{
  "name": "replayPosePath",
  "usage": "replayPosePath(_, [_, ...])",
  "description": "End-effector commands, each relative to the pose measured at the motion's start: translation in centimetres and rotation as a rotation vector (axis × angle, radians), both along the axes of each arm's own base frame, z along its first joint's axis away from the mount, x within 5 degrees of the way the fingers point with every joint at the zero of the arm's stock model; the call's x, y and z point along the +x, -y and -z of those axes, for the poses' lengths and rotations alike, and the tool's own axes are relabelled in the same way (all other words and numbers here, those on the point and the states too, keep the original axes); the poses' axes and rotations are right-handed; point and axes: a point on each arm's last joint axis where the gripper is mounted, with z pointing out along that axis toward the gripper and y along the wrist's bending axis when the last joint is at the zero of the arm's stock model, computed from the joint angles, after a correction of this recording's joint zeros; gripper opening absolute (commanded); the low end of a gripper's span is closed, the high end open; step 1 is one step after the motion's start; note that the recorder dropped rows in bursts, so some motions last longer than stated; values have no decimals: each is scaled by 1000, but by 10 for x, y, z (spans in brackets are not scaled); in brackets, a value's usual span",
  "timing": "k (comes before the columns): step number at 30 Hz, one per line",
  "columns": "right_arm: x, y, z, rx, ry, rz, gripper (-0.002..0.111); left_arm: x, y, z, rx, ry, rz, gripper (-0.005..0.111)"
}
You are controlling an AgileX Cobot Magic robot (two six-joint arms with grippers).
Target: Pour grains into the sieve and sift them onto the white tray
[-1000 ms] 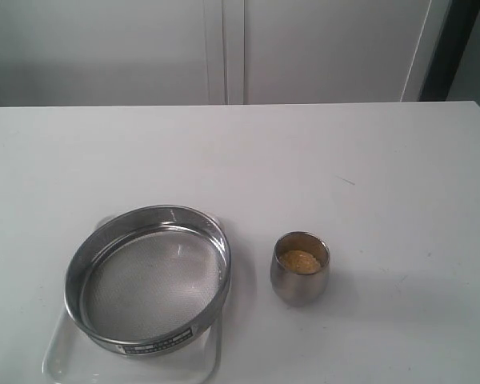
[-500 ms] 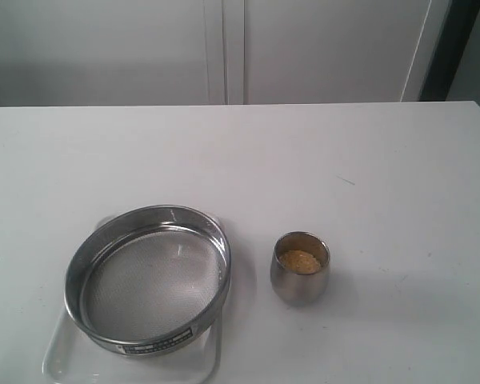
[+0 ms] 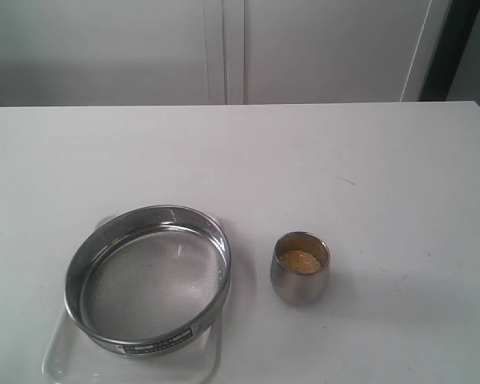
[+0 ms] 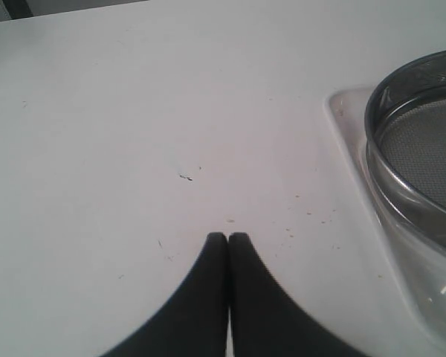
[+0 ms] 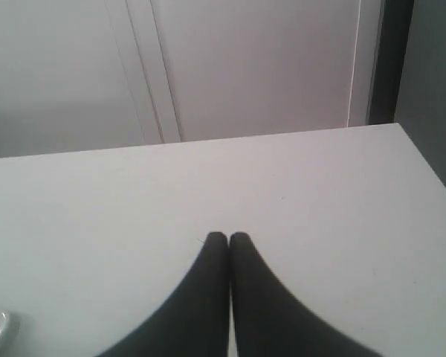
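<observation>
While the white table [image 3: 304,160] is filling most of the exterior view, the white tray [image 3: 60,360] is lying at the lower left of the frame, running partly off the bottom edge. The sieve [image 3: 148,280] is sitting level on top of it. Its metal ring is covering most of the tray, its label strip is facing the bottom of the frame, and its fine mesh is showing inside the ring. To the right of the sieve and apart from it, a little below the middle of the frame, a small rounded steel cup [image 3: 300,286] is standing upright on the table. The grains [image 3: 300,261] are lying inside this cup as a golden-yellow heap below its rim. Pale cabinet doors [image 3: 320,48] are running across the top of the frame behind the table.

The left gripper [image 4: 228,238] is pointing across the table beside the tray, its two dark jaws pressed together with nothing between them. Its camera is catching a corner of the tray and part of the sieve's ring and mesh, and a few tiny specks [image 4: 186,177] are dotting the table near the jaw tips. The right gripper [image 5: 228,238] is also holding its dark jaws together on nothing, pointing across the table toward its far edge and the cabinet doors.
</observation>
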Motion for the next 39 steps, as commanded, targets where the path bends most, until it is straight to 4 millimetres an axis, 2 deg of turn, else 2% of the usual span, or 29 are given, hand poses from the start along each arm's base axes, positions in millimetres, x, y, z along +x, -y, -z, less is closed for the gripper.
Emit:
replayPosePath(1, [9,0,-7,-10,57,6,0,0,1,1,-18,-6,3,0])
replayPosePath(6, [21,-4,-9,-7,114,-15,0,0,1,1,-18,-6,3,0])
replayPosePath(17, [50,-27,7,-6,92,-118,0,0,1,1,-18,-6,3,0])
replayPosePath(26, [54,-51,10,1,119,-227,0,0,1,1,-18,-6,3,0])
replayPosePath(31, [55,-57,11,-17,141,-256,0,0,1,1,-18,-6,3,0])
replayPosePath(39, [46,-56,35,-3,217,-260,0,0,1,1,-18,-6,3,0])
